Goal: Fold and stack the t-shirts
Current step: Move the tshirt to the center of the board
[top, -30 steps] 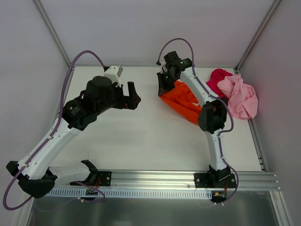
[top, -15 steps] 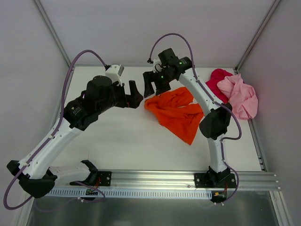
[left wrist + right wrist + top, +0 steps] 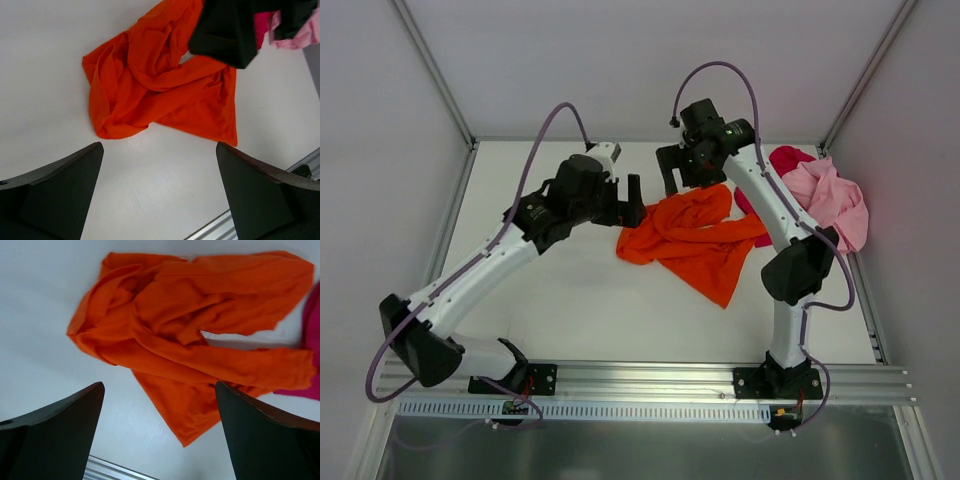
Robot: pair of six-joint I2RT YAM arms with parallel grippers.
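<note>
From above, we see the orange t-shirt (image 3: 692,238) crumpled on the table (image 3: 570,300), near its middle. The pink t-shirt (image 3: 832,205) and red t-shirt (image 3: 782,160) lie heaped in the far right corner. Nothing is folded or stacked yet, so we judge the whole task is left to do.

On the left wrist view, the left gripper (image 3: 159,145) gapes wide and empty beside the orange t-shirt.

On the right wrist view, the right gripper (image 3: 159,385) stands wide open above it, holding nothing.
</note>
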